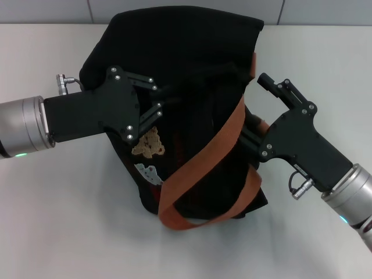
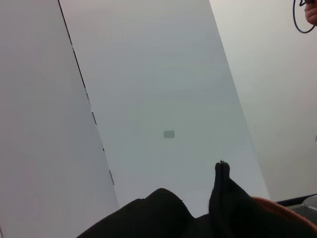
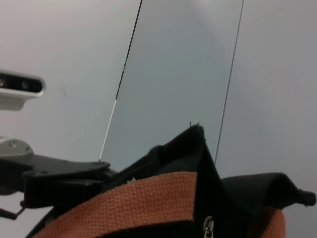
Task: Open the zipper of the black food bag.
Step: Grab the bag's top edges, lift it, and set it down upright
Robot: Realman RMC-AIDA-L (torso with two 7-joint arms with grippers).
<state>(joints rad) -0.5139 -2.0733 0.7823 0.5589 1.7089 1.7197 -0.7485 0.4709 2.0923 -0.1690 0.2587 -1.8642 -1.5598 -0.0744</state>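
Bag: black fabric, standing mid-table, slumped, bear patch on its near-left side. Zipper: line not discernible; a small silver pull hangs below the top seam. Orange straps drape across the near face. Left gripper: pressed against the bag's left side, fingers buried in fabric, grip cannot be told. Right gripper: against the right side, open. Table: white. Wall: pale panels.

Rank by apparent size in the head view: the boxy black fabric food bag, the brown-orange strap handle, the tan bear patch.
1. Black fabric food bag, largest.
2. Brown-orange strap handle, a long band looping across the bag's side.
3. Tan bear patch, smallest.
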